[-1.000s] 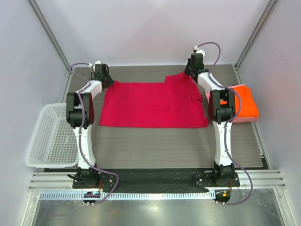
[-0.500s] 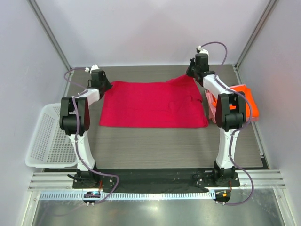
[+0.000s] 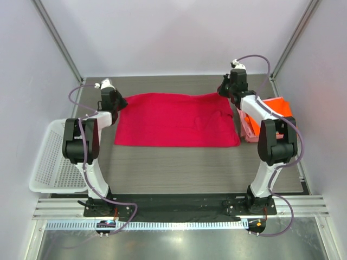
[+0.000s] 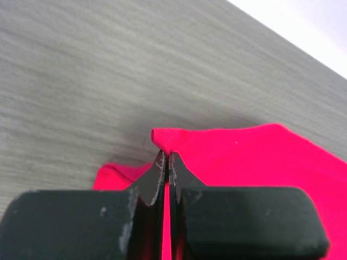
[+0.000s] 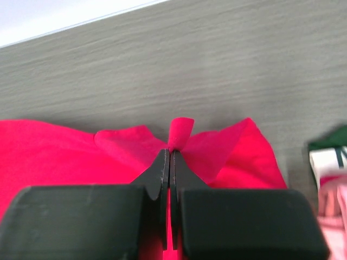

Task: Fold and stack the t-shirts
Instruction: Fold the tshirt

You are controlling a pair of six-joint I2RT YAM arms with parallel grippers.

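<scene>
A crimson-magenta t-shirt [image 3: 176, 122] lies spread flat across the middle of the table. My left gripper [image 3: 120, 102] is shut on its far left corner, and a pinch of cloth [image 4: 165, 140] pokes out past the tips. My right gripper [image 3: 223, 91] is shut on the far right corner, with a small tuft [image 5: 180, 131] sticking up beyond its jaws. At the right edge a bright orange t-shirt [image 3: 276, 108] lies in a pale pink basket [image 3: 246, 130], partly hidden by the right arm.
A white plastic mesh basket [image 3: 51, 157] stands off the table's left edge beside the left arm. Pale walls with metal posts close in the back and both sides. The edge of the pink basket with something green and white beside it shows in the right wrist view.
Both grippers have drawn apart along the back of the table, left going left and right going right. The shirt's far edge is pulled out wider and straighter.
</scene>
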